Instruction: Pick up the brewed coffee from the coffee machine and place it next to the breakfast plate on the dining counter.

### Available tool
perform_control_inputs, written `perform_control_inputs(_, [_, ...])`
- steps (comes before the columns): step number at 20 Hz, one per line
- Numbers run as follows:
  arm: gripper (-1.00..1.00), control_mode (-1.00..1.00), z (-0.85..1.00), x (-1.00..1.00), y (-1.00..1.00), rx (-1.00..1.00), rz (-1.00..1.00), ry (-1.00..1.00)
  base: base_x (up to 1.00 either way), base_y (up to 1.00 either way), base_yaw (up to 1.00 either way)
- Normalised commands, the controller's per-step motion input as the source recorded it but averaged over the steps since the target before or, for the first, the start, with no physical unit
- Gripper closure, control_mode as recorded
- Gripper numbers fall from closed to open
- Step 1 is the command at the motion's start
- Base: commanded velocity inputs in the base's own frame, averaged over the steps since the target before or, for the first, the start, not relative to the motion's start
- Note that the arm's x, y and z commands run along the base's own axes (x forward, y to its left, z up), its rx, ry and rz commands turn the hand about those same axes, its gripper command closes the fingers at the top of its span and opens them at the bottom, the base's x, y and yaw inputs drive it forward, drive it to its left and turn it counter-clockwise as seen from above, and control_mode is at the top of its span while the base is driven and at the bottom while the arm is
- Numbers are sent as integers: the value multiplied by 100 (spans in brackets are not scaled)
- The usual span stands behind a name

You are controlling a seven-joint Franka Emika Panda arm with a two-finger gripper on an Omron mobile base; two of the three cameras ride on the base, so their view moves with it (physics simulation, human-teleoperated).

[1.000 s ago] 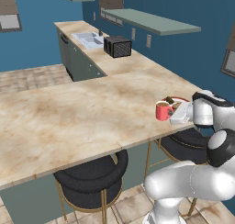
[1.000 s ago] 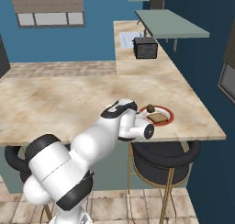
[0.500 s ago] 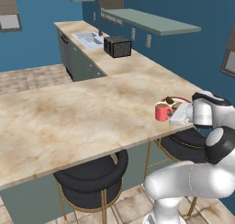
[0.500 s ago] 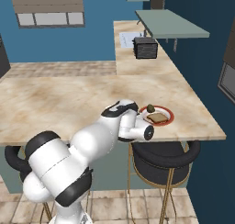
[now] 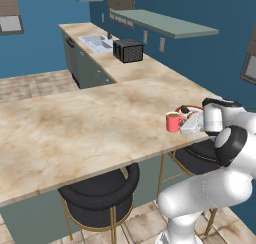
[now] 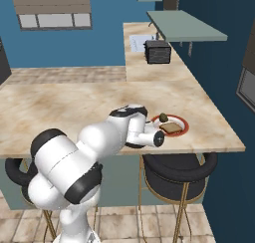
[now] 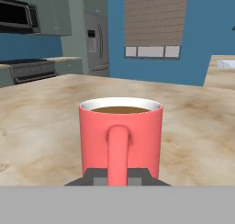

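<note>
The brewed coffee is a red mug (image 7: 120, 126) with brown liquid at its rim. Its handle faces the hand camera and sits between the two dark finger tips of my gripper (image 7: 117, 177), which is shut on it. In the left base view the mug (image 5: 174, 122) stands upright at or just above the dining counter (image 5: 90, 123), near its front right edge. It is right beside the breakfast plate (image 5: 194, 110), with my gripper (image 5: 185, 126) to the right of it. The red-rimmed plate (image 6: 173, 127) carries brown food. The coffee machine is out of view.
A black toaster (image 5: 128, 51) and a sink (image 5: 95, 42) are on the far counter run. Black round stools (image 5: 97, 195) stand under the counter's front edge. A shelf (image 5: 162, 23) hangs on the back wall. A broad stretch of bare counter lies to the left of the mug.
The hand with the mug has edged slightly down and to the left in the left base view. The plate has stayed where it was.
</note>
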Motion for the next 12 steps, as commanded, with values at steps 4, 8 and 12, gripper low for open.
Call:
perform_control_inputs(4, [100,-100,-18,12,-15,0,0,1,0,0,0])
perform_control_inputs(8, [100,-100,-8,8,-28,0,1,0,0,0,0])
perform_control_inputs(12, [100,-100,-13,18,-14,0,0,0,0,0,0])
